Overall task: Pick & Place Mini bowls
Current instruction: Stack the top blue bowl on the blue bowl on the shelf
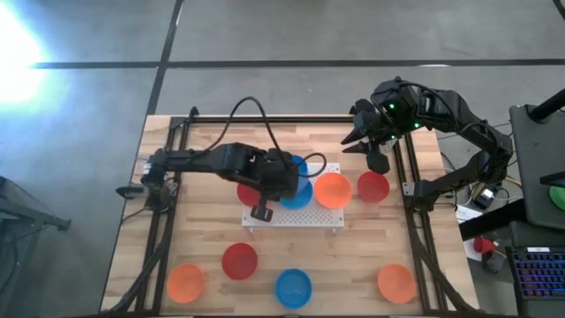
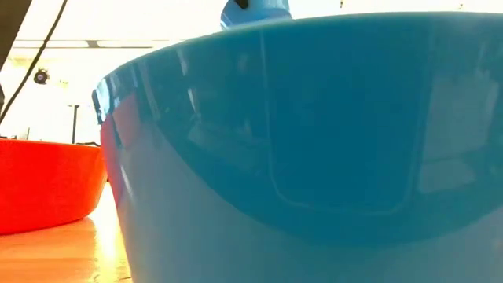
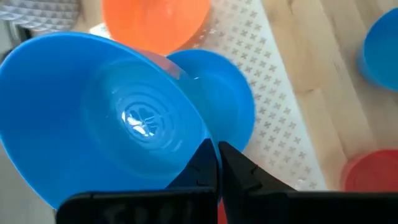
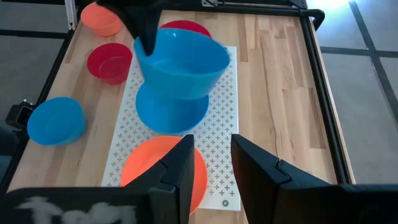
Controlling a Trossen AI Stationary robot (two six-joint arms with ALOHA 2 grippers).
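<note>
My left gripper (image 3: 217,165) is shut on a blue mini bowl (image 4: 180,59) and holds it over the white perforated board (image 1: 305,215). Directly beneath lies a second blue bowl (image 4: 171,112), between a red bowl (image 1: 248,191) and an orange bowl (image 1: 333,190) on the board. A further red bowl (image 1: 372,186) sits on the wood right of the board. My right gripper (image 4: 211,162) waits open at the far right, high above the table, with nothing between its fingers. My left gripper pinches the blue bowl's rim (image 3: 200,142) between its two fingers, one finger on the inner wall and one on the outer. The fingers slant down from above. The bowl hangs clear of the board, mouth up and slightly tilted, just over the other blue bowl.
Along the near edge stand an orange bowl (image 1: 185,281), a red bowl (image 1: 239,261), a blue bowl (image 1: 293,287) and another orange bowl (image 1: 395,283). That blue bowl (image 2: 314,157) fills the low view. Black frame rails (image 1: 415,212) border the table's sides.
</note>
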